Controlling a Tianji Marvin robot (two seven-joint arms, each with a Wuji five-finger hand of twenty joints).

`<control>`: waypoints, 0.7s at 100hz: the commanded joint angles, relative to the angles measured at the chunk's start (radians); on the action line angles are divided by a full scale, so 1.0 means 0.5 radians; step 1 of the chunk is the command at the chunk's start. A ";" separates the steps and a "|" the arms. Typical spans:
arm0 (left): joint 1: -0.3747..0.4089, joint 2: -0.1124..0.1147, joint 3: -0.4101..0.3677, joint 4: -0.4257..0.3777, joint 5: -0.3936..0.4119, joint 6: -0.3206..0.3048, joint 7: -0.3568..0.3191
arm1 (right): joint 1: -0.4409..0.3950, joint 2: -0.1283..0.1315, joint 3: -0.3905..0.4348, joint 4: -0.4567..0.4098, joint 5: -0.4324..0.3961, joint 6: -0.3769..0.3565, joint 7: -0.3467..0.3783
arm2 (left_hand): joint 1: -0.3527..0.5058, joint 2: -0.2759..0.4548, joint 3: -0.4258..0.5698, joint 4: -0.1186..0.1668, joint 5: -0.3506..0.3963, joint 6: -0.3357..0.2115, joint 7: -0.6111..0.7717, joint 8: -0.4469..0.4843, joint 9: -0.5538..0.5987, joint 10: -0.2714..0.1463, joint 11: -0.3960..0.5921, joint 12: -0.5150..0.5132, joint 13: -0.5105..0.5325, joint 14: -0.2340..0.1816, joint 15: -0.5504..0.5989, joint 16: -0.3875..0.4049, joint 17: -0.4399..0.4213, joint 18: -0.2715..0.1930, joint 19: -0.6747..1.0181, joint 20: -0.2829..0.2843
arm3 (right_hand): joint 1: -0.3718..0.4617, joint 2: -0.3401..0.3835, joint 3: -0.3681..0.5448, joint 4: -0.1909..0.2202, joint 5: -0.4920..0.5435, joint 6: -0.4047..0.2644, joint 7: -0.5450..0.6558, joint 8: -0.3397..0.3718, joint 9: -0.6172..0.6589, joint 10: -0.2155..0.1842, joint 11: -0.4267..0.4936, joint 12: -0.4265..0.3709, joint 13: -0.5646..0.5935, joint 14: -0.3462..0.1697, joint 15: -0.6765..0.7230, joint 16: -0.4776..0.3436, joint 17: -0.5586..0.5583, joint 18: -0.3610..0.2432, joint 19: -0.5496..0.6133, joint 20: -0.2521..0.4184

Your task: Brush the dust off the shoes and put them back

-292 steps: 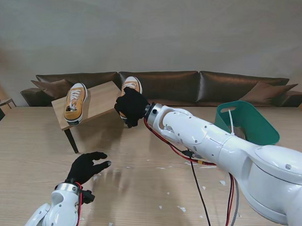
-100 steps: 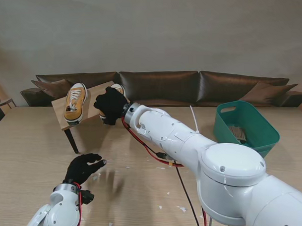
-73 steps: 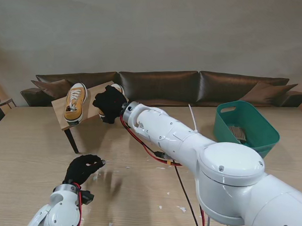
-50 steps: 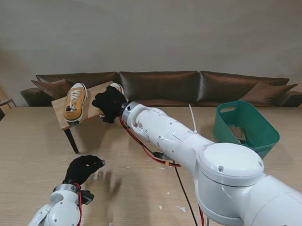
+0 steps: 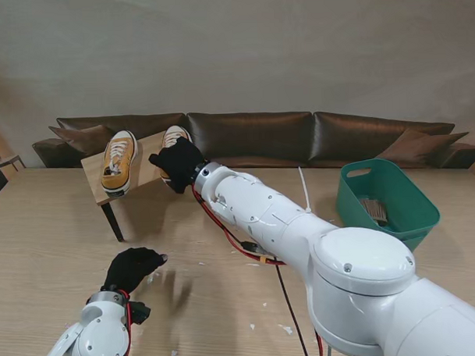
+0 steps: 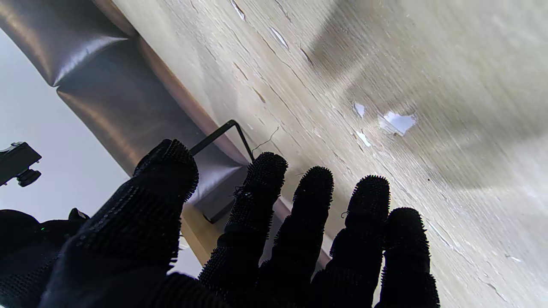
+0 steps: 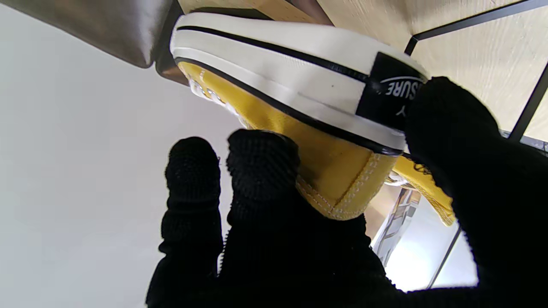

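Right robot hand (image 5: 177, 162) clenched around heel of a yellow shoe (image 5: 172, 137), thumb on white sole edge, fingers (image 7: 261, 171) on yellow side; shoe at right edge of small sloped rack (image 5: 147, 162), toe pointing 12 o'clock. Second yellow shoe (image 5: 117, 161) lying on rack at 9 o'clock from held one, apart from it. Left robot hand (image 5: 131, 268) released, fingers (image 6: 308, 214) spread, holding nothing, over surface (image 5: 52, 231). White scraps (image 6: 398, 122) scattered on surface. Green basket (image 5: 386, 192) at 3 o'clock, well apart.
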 commanded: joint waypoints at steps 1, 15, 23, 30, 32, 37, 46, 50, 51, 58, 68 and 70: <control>0.003 -0.012 0.002 -0.011 -0.006 0.012 -0.046 | 0.017 0.008 -0.003 0.002 0.001 0.023 0.059 | 0.033 0.064 -0.055 0.056 0.063 0.017 0.021 0.017 0.057 0.015 0.021 0.028 0.023 0.045 0.048 0.029 -0.025 0.008 0.075 0.036 | 0.121 0.064 0.153 0.147 -0.153 0.118 -0.192 -0.100 -0.056 -0.005 -0.027 -0.050 -0.045 0.010 -0.004 -0.010 -0.028 0.055 -0.014 -0.029; 0.001 -0.011 0.002 -0.005 -0.011 0.008 -0.054 | 0.021 0.013 0.002 0.003 0.013 0.047 0.105 | 0.033 0.066 -0.058 0.057 0.072 0.025 0.027 0.023 0.079 0.022 0.032 0.045 0.029 0.045 0.055 0.032 -0.025 0.007 0.082 0.032 | 0.098 0.087 0.149 0.166 -0.217 0.179 -0.214 -0.321 -0.054 0.007 -0.053 -0.085 -0.036 0.028 -0.012 -0.004 -0.028 0.072 -0.014 -0.025; 0.003 -0.010 0.001 -0.005 -0.016 0.009 -0.061 | 0.021 0.013 0.006 0.003 0.020 0.058 0.125 | 0.034 0.066 -0.061 0.057 0.085 0.029 0.033 0.027 0.088 0.027 0.037 0.055 0.034 0.047 0.063 0.037 -0.026 0.007 0.085 0.030 | 0.098 0.098 0.147 0.172 -0.255 0.209 -0.242 -0.355 -0.055 0.015 -0.069 -0.095 -0.033 0.025 -0.013 -0.003 -0.028 0.072 -0.015 -0.025; 0.004 -0.011 0.001 -0.005 -0.020 0.010 -0.060 | 0.023 0.011 0.001 0.003 0.019 0.076 0.143 | 0.034 0.069 -0.062 0.058 0.084 0.035 0.033 0.028 0.103 0.032 0.044 0.065 0.040 0.049 0.073 0.042 -0.025 0.008 0.089 0.028 | 0.070 0.141 0.129 0.206 -0.336 0.264 -0.234 -0.510 -0.058 0.020 -0.085 -0.106 -0.032 0.031 -0.014 0.004 -0.029 0.074 -0.016 -0.024; 0.004 -0.011 0.002 -0.005 -0.021 0.010 -0.059 | 0.024 0.010 0.000 0.003 0.019 0.082 0.149 | 0.035 0.070 -0.062 0.058 0.097 0.033 0.039 0.031 0.106 0.041 0.045 0.068 0.041 0.049 0.075 0.043 -0.025 0.007 0.090 0.028 | 0.063 0.151 0.127 0.214 -0.357 0.275 -0.229 -0.544 -0.061 0.023 -0.089 -0.108 -0.033 0.035 -0.014 0.006 -0.032 0.077 -0.017 -0.024; 0.004 -0.013 0.004 -0.002 -0.022 0.009 -0.053 | 0.026 0.007 -0.005 0.004 0.017 0.110 0.161 | 0.033 0.070 -0.065 0.058 0.095 0.035 0.039 0.032 0.112 0.033 0.048 0.074 0.043 0.048 0.080 0.046 -0.023 0.008 0.094 0.027 | 0.031 0.178 0.125 0.251 -0.403 0.305 -0.237 -0.578 -0.066 0.030 -0.104 -0.120 -0.038 0.046 -0.010 0.009 -0.039 0.086 -0.015 -0.020; 0.003 -0.017 0.009 -0.002 -0.032 0.015 -0.043 | 0.024 -0.002 0.009 0.004 0.035 0.168 0.221 | 0.036 0.068 -0.067 0.058 0.107 0.038 0.045 0.035 0.116 0.040 0.051 0.085 0.043 0.053 0.087 0.050 -0.026 0.011 0.097 0.024 | -0.046 0.245 0.106 0.401 -0.501 0.403 -0.270 -0.649 -0.114 0.048 -0.151 -0.160 -0.059 0.056 -0.013 0.012 -0.062 0.097 -0.022 -0.015; 0.003 -0.018 0.011 -0.003 -0.035 0.019 -0.041 | 0.024 -0.005 0.010 0.004 0.040 0.196 0.248 | 0.034 0.071 -0.067 0.059 0.102 0.040 0.043 0.035 0.119 0.040 0.052 0.089 0.044 0.056 0.088 0.051 -0.024 0.010 0.099 0.024 | -0.083 0.267 0.081 0.403 -0.546 0.432 -0.289 -0.665 -0.130 0.047 -0.163 -0.168 -0.068 0.054 -0.012 0.014 -0.066 0.098 -0.023 -0.013; 0.004 -0.017 0.011 -0.004 -0.036 0.020 -0.042 | 0.025 -0.006 0.009 0.004 0.040 0.202 0.256 | 0.034 0.070 -0.067 0.058 0.101 0.040 0.043 0.035 0.119 0.040 0.052 0.090 0.044 0.055 0.088 0.051 -0.024 0.010 0.099 0.024 | -0.092 0.272 0.075 0.403 -0.555 0.438 -0.293 -0.668 -0.134 0.046 -0.166 -0.171 -0.069 0.053 -0.011 0.015 -0.067 0.098 -0.023 -0.013; 0.006 -0.016 0.011 -0.007 -0.037 0.025 -0.050 | 0.027 -0.009 0.008 0.004 0.046 0.235 0.302 | 0.032 0.072 -0.070 0.058 0.106 0.040 0.045 0.037 0.120 0.041 0.051 0.094 0.048 0.056 0.091 0.052 -0.020 0.009 0.104 0.023 | -0.150 0.317 0.034 0.400 -0.608 0.488 -0.310 -0.690 -0.159 0.040 -0.179 -0.183 -0.079 0.041 -0.009 0.018 -0.070 0.089 -0.026 -0.011; 0.006 -0.015 0.011 0.000 -0.038 0.020 -0.052 | 0.041 -0.001 0.016 0.001 0.054 0.216 0.321 | 0.034 0.072 -0.072 0.059 0.112 0.043 0.048 0.039 0.126 0.044 0.052 0.101 0.050 0.058 0.094 0.054 -0.021 0.008 0.115 0.025 | -0.247 0.353 -0.036 0.385 -0.679 0.497 -0.326 -0.713 -0.185 0.032 -0.189 -0.192 -0.092 0.042 -0.010 0.021 -0.083 0.087 -0.032 -0.008; 0.006 -0.016 0.011 0.001 -0.039 0.019 -0.052 | 0.042 0.001 0.023 0.001 0.059 0.212 0.325 | 0.035 0.075 -0.072 0.059 0.110 0.043 0.047 0.039 0.130 0.040 0.053 0.103 0.049 0.056 0.094 0.054 -0.020 0.009 0.117 0.025 | -0.258 0.361 -0.049 0.383 -0.699 0.496 -0.330 -0.719 -0.189 0.032 -0.194 -0.196 -0.095 0.045 -0.008 0.022 -0.087 0.090 -0.032 -0.006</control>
